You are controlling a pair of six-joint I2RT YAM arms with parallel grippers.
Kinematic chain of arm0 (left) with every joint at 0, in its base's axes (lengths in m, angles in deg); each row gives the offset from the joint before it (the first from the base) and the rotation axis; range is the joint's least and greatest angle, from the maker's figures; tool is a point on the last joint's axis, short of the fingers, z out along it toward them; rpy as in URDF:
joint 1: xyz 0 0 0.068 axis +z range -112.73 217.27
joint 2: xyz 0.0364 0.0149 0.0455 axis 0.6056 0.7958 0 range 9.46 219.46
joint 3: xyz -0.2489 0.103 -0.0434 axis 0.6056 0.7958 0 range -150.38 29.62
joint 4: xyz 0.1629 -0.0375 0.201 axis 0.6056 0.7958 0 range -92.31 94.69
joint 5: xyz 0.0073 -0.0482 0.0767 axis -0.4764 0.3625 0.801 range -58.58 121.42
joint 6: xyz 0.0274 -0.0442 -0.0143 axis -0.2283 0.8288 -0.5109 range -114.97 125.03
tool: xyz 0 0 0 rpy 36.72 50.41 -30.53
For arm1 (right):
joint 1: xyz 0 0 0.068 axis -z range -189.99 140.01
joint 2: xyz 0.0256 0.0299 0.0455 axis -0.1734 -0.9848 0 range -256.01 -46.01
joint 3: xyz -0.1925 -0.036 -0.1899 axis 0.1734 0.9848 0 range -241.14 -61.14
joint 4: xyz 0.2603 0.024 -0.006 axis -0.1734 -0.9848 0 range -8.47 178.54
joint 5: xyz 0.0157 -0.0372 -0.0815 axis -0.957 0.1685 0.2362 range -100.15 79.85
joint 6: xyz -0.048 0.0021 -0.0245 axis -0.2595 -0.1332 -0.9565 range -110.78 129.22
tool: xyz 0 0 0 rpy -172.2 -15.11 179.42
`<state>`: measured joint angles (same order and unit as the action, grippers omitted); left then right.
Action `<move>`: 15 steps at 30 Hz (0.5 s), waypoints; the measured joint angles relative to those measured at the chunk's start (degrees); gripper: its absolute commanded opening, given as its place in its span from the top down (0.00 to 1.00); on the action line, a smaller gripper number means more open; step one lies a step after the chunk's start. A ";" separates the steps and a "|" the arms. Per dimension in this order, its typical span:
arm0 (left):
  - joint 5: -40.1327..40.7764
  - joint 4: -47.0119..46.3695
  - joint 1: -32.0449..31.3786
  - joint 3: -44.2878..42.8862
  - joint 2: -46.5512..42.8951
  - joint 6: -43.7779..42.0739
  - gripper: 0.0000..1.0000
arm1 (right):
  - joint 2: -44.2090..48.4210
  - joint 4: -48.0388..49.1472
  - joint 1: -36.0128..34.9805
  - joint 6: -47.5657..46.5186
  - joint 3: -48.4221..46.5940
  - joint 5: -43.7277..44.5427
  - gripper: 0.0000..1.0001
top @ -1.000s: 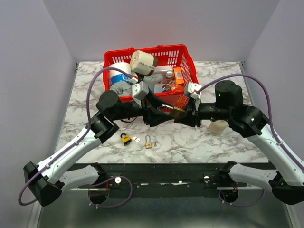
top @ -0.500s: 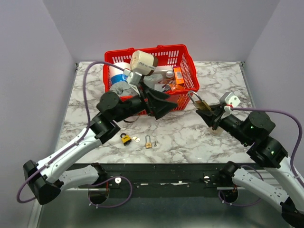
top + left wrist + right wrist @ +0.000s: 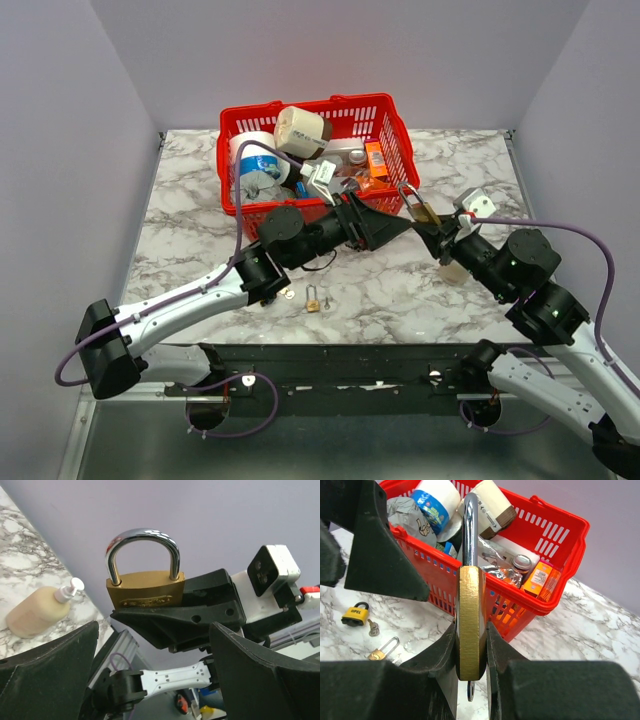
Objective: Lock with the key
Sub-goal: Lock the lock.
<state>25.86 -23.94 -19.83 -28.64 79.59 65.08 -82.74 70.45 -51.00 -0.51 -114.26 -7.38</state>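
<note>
My right gripper [image 3: 430, 232] is shut on a brass padlock [image 3: 421, 211] and holds it above the table, in front of the red basket. In the right wrist view the padlock [image 3: 471, 625] stands edge-on between my fingers [image 3: 440, 665], steel shackle up. A small dark key head [image 3: 470, 690] sticks out below its body. My left gripper [image 3: 392, 229] is open wide and empty, just left of the padlock and pointing at it. In the left wrist view the padlock [image 3: 145, 587] faces me beyond my spread fingers [image 3: 45, 672].
A red basket [image 3: 398, 133] full of tape rolls and packets stands at the back. A small brass padlock [image 3: 313, 301] and a key [image 3: 327, 297] lie on the marble. A yellow padlock [image 3: 355, 614] lies further left. A lotion bottle [image 3: 455, 270] sits under the right arm.
The two grippers were together at the centre. The right gripper drew back to the right with the padlock. The left gripper then followed to the right and now sits close to it, open.
</note>
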 measured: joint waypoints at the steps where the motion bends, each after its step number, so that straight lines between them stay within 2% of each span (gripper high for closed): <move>1: 0.92 -0.42 -0.37 0.00 0.35 0.85 0.01 | -0.02 0.24 0.00 0.22 0.11 -0.20 0.99; 15: 7.13 -0.98 -1.14 -2.03 4.92 5.05 0.01 | -1.51 2.14 -0.02 2.40 0.26 -3.50 0.99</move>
<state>32.98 -24.92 -20.97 -30.67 84.51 70.13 -84.25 72.59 -51.02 1.89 -114.00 -10.88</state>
